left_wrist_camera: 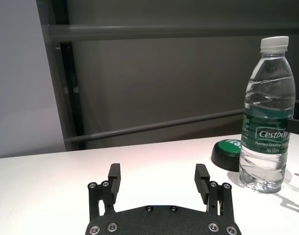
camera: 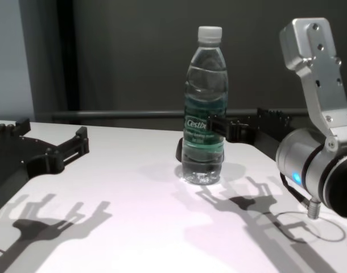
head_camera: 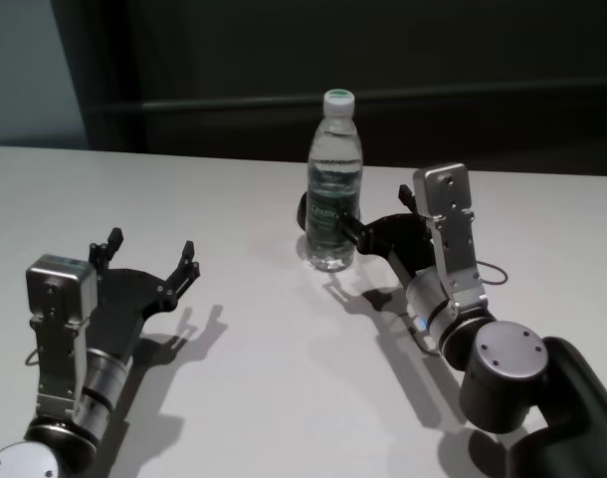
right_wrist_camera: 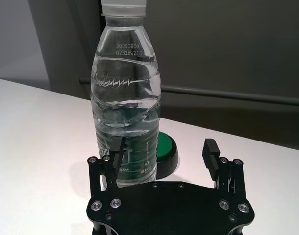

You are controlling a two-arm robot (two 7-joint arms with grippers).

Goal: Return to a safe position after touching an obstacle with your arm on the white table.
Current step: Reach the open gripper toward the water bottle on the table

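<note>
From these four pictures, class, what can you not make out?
- Bottle cap: cut off by the right wrist view's top edge.
- Green-topped puck: partly behind the bottle in both wrist views.
- Whether the right end effector finger touches the bottle: head view, too close to tell.

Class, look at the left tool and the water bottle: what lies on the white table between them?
Nothing: in the head view the white table is bare between the open left tool and the water bottle, apart from shadows.
</note>
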